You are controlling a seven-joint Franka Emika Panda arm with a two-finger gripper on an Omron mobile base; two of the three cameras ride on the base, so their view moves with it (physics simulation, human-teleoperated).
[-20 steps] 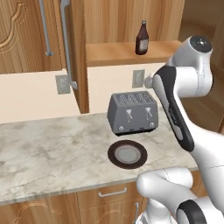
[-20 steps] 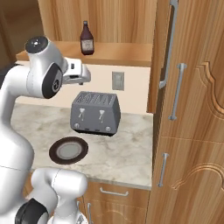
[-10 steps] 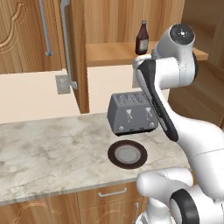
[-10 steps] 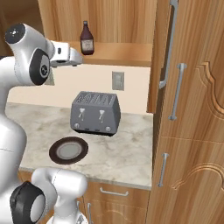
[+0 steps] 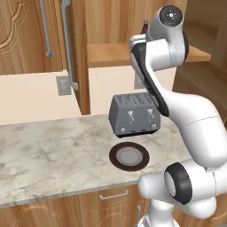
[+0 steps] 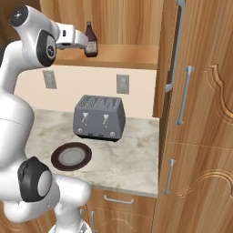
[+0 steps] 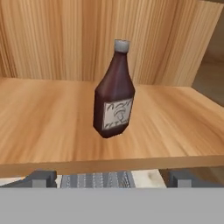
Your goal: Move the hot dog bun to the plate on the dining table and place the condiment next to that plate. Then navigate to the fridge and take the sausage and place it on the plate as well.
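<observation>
Wooden wall shelf [image 7: 175, 127], light-grained, bearing the condiment, a dark reddish-brown bottle with narrow neck, grey cap and pale label [image 7: 113, 103], which stands upright and alone on the board; in the right base view the same bottle [image 6: 91, 40] appears just beyond the white arm's two-finger gripper [image 6: 81, 42], raised to shelf height and pointed toward it without touching; jaws spread wide apart, nothing between them; dark finger tips [image 7: 41, 178] visible at the lower edge of the hand view, one to each side. Below the shelf, a grey four-slot toaster [image 5: 134, 114] sits on the veined grey-beige marble counter [image 5: 53, 155]; a round dark brown plate with a lighter grey centre [image 5: 129, 156] lies bare just in front of the toaster, apart from it.
</observation>
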